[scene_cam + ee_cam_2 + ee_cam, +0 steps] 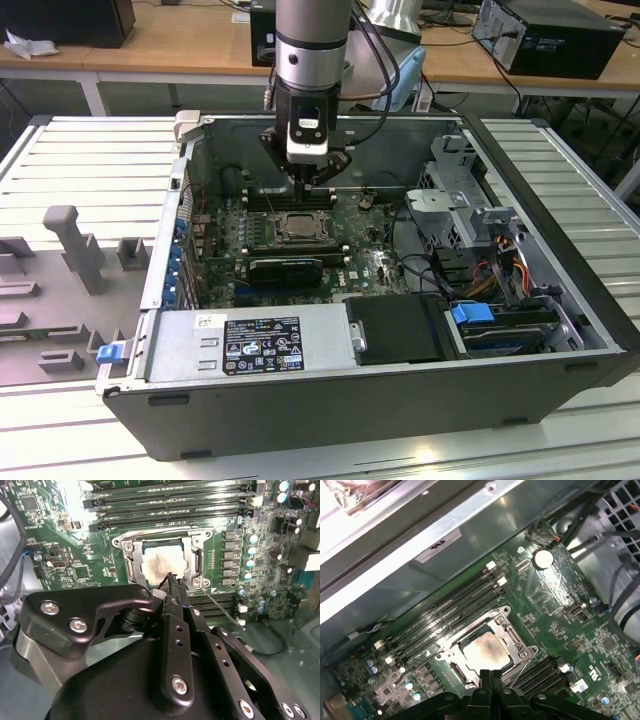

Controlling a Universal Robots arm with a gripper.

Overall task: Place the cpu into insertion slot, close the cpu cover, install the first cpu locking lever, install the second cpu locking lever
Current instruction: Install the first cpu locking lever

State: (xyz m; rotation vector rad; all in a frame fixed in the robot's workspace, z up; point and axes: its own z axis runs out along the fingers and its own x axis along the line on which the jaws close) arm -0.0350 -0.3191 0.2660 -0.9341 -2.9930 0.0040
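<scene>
The cpu [159, 565] lies flat in the insertion slot [298, 228] on the green board, its pale top stained brown in the middle [487, 650]. The silvery cpu cover [194, 560] lies down around it, and the chip shows through its window. A thin metal lever rod [220, 607] slants out from one socket corner. My gripper [172, 578] hangs just above the socket's edge, shut, with nothing visible between its black fingers [496, 680]. In the exterior view the gripper [315, 183] stands over the socket's far side.
Long black memory slots [175, 505] flank the socket. A black card [285, 268] sits in front of it, then the power supply [250, 345]. A drive cage [460, 200] and cables [500, 255] fill the exterior view's right. Case walls [175, 200] ring the board.
</scene>
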